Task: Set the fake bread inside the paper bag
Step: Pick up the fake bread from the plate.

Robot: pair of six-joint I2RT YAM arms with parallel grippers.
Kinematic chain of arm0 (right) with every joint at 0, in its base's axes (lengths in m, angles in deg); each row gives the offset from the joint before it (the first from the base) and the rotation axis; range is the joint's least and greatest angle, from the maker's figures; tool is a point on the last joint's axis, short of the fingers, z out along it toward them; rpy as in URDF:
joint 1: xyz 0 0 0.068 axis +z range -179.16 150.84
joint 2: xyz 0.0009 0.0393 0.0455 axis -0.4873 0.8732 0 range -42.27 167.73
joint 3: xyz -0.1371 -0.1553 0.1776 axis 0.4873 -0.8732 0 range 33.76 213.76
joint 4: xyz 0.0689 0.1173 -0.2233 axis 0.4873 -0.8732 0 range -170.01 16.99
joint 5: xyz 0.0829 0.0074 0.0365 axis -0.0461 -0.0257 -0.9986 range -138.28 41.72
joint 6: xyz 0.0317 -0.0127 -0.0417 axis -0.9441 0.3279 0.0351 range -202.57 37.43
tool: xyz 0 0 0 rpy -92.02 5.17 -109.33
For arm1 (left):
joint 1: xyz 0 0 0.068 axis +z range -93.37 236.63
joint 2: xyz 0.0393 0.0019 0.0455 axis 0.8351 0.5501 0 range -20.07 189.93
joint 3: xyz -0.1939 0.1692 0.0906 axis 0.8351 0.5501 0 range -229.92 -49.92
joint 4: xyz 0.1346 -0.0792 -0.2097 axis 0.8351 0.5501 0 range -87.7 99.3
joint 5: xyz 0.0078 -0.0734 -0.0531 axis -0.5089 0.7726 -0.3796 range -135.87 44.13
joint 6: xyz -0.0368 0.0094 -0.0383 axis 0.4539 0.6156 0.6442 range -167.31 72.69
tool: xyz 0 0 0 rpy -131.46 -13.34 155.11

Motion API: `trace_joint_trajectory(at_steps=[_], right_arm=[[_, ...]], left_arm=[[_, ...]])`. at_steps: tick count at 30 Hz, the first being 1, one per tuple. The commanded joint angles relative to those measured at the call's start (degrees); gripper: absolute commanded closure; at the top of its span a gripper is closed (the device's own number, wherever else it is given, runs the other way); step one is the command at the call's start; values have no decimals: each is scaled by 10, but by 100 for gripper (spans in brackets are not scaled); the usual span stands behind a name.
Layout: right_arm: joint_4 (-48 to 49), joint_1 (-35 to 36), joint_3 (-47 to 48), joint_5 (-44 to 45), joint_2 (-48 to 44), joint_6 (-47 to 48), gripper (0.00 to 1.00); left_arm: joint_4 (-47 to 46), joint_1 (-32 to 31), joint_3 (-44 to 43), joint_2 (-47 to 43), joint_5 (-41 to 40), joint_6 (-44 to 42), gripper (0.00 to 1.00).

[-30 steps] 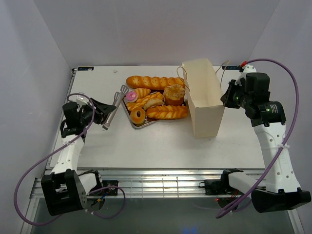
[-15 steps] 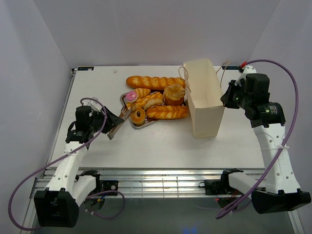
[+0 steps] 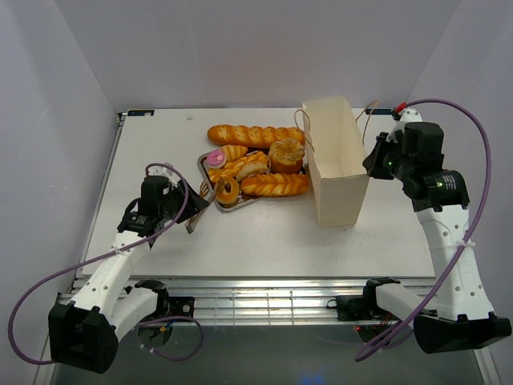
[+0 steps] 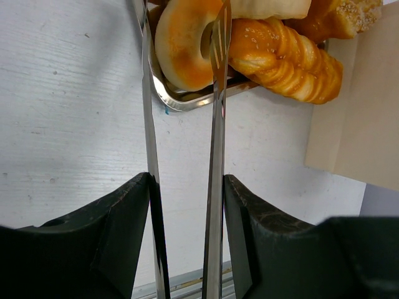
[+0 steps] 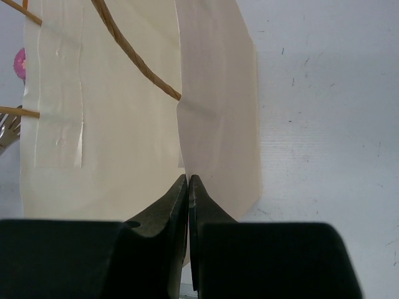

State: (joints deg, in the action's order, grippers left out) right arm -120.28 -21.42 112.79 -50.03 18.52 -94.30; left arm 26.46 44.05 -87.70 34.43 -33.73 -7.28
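Top external view: the white table (image 3: pixel 264 233) carries everything, and the silver tray (image 3: pixel 232 207) lies near its middle. The paper bag (image 3: pixel 337 168) stands upright just beside the tray's right side, mouth open upward, its string handles hanging loose at the rim. The fake bread (image 3: pixel 256 164) is heaped on the tray. One long baguette (image 3: pixel 255 135) lies along the tray's far edge, a twisted loaf (image 3: pixel 274 185) lies along its near right part, a round bun (image 3: pixel 286 154) sits at its right rear, and a pink-iced donut (image 3: pixel 215 158) sits by its left edge. No piece is in the bag.

The left arm reaches toward the tray's near left corner. The left gripper (image 4: pixel 186 212) is clamped on the metal tongs (image 4: pixel 217 124), each finger pressed against the outside of one tong arm. The tongs point into the tray. One tip hovers over a plain ring donut (image 4: pixel 181 43) at the tray's near corner, and the other arm runs along the donut's outer left side.

The right gripper (image 5: pixel 188 184) sits on the far side of the bag from the tray. Its fingers are pinched flat together on the bag's paper wall.
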Motion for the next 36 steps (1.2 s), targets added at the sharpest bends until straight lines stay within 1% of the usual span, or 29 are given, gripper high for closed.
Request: trace_joint_trajectory(at_steps=[1, 4, 8, 17, 29, 32, 36], right_arm=[[21, 0, -3, -7, -7, 5, 92], [23, 0, -4, -12, -8, 4, 92], [24, 0, -6, -16, -8, 2, 92], [23, 0, -10, -14, -13, 3, 92], [24, 0, -15, -17, -15, 2, 92], [25, 0, -17, -18, -16, 2, 92], [25, 0, -16, -18, -16, 1, 92]], left_arm=[[-2, -9, -24, -19, -44, -10, 40], [1, -10, -27, -11, -48, -14, 40], [-10, -14, -20, 8, -32, -7, 40], [-30, -24, -11, 17, -20, 0, 40], [-36, -34, 5, 42, -29, -1, 43], [-39, -34, 9, 45, -31, -2, 45], [-39, -35, 9, 38, -33, 0, 52]])
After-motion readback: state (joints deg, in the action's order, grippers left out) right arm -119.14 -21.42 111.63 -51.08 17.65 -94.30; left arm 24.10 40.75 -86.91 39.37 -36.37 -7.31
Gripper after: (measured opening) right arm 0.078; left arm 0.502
